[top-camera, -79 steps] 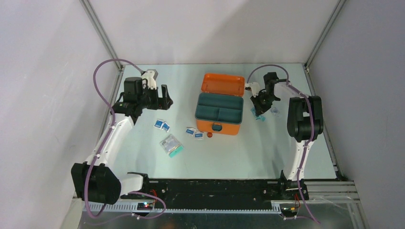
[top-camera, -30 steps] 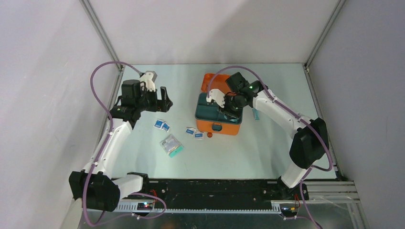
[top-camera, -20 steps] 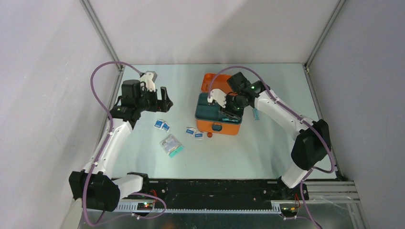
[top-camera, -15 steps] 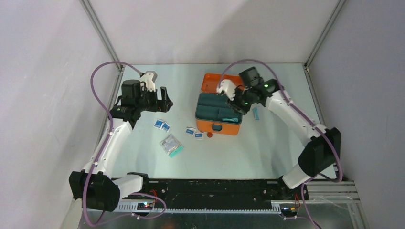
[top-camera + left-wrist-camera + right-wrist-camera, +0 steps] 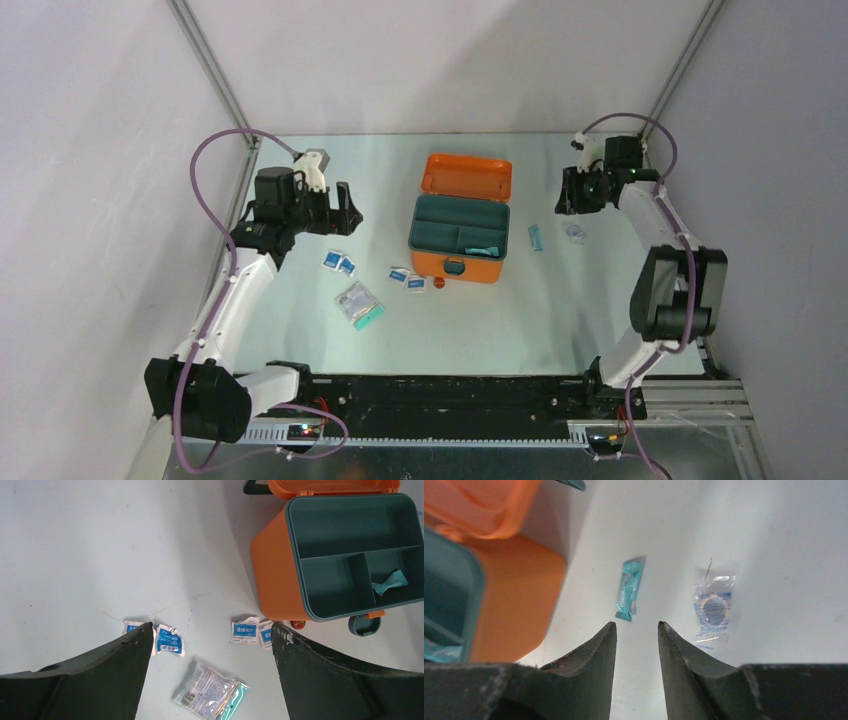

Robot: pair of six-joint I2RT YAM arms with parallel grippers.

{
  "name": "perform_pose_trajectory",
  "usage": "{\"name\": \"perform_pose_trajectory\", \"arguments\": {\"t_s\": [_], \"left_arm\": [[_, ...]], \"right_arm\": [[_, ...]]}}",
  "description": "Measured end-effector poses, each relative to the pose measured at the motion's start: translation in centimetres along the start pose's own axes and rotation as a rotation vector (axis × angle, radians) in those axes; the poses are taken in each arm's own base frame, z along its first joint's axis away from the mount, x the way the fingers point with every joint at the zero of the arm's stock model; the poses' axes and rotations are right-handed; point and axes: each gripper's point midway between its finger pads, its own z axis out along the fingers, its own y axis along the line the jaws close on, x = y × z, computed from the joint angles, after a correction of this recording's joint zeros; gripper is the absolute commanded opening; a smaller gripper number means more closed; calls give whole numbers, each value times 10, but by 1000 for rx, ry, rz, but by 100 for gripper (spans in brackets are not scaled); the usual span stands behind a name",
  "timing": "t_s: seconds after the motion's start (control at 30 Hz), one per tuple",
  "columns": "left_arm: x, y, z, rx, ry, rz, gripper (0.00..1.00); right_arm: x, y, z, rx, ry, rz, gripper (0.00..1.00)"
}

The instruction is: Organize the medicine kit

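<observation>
At the centre of the desk (image 5: 300, 340) stands the medicine kit (image 5: 460, 232), lid thrown back toward twelve o'clock, its teal tray (image 5: 357, 555) exposed. A teal packet (image 5: 389, 582) lies in the tray's compartment toward four o'clock in the top view. At nine o'clock from the kit, well apart from it, the left hand (image 5: 340, 209) hangs above the desk with its fingers spread wide and nothing between them. Below it, toward seven o'clock from the kit, lie small blue-and-white sachets (image 5: 170, 640) and a larger clear pouch (image 5: 212, 690). At two o'clock from the kit the right hand (image 5: 636, 630) hovers, fingers parted by a narrow gap, gripping nothing. Under it rest a teal sachet (image 5: 629, 590) and a clear packet (image 5: 713, 607), apart from each other.
</observation>
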Motion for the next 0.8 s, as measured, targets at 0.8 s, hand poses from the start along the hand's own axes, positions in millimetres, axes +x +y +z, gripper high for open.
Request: {"name": "perform_pose_trajectory", "arguments": {"t_s": [0.8], "left_arm": [[0, 1, 0, -2, 0, -1, 92]], "right_arm": [[77, 16, 96, -84, 328, 81, 47]]}}
